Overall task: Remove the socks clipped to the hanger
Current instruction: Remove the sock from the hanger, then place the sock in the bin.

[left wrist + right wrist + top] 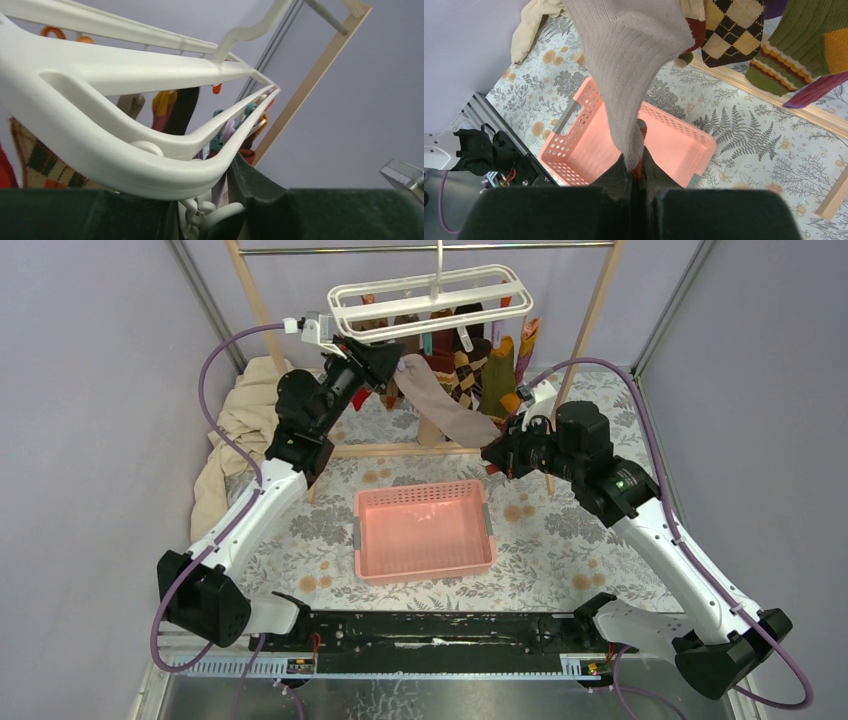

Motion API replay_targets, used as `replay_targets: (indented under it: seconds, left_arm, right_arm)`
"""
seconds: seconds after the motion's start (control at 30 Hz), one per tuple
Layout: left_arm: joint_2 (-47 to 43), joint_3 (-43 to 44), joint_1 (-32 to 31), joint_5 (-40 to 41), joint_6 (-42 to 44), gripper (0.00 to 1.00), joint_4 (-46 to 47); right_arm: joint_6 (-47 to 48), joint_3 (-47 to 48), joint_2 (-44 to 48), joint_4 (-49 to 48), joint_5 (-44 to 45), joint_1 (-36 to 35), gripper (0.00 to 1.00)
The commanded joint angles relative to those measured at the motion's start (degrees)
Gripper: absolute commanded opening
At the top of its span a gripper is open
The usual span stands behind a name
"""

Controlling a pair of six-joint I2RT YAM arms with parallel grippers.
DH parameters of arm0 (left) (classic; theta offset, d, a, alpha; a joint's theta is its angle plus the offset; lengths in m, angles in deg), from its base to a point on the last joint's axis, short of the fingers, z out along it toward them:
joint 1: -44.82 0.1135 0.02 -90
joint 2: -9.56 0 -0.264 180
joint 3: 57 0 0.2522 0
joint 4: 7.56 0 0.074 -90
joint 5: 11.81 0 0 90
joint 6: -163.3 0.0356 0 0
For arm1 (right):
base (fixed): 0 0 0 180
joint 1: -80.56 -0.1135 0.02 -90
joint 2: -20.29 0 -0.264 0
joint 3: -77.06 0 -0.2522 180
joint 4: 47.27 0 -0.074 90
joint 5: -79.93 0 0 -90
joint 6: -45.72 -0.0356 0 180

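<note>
Far left: cream cloth (235,425), heaped on the floral table cover (560,540) beside the wooden rack (255,300).

Left gripper (392,358): raised to the left end of the hanger (430,295), just beneath its frame. In the left wrist view the two dark fingers stand on either side of a white clip (220,212) dangling under the hanger's rounded corner. They press on it.

Hanger: white plastic barred frame, hung by its hook from the rack's rail and tilted.

Grey-beige sock (445,400): its upper end is at the hanger's left end beside the left gripper, and its length is stretched down and rightward to the right gripper.

Remaining socks (480,365): bunched under the hanger's middle and right, among them a brown argyle sock (729,30) and an olive striped sock (794,45).

Pink basket (425,535): on the table, centre, below the stretched sock and apart from it.

Right gripper (495,452): raised, right of the basket's far corner. Its fingers are pressed together on the toe of the grey-beige sock.
</note>
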Motion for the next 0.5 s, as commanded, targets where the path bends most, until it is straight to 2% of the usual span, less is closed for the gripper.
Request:
replay_targets:
  seconds: [0.0,0.4,0.47]
  left_arm:
    - [-0.11,1.74,0.66,0.49,0.47,0.27,3.03]
    - [-0.55,0.53,0.72,0.15,0.72,0.26,2.30]
    - [-0.66,0.34,0.74,0.15,0.71,0.31,2.19]
  right_arm:
    - [-0.05,-0.15,0.11,-2.86,-2.80,0.44,0.00]
    - [-0.28,-2.40,0.28,-0.25,-7.59,0.45,0.00]
    - [-0.43,-2.88,0.61,0.35,-8.61,0.48,0.00]
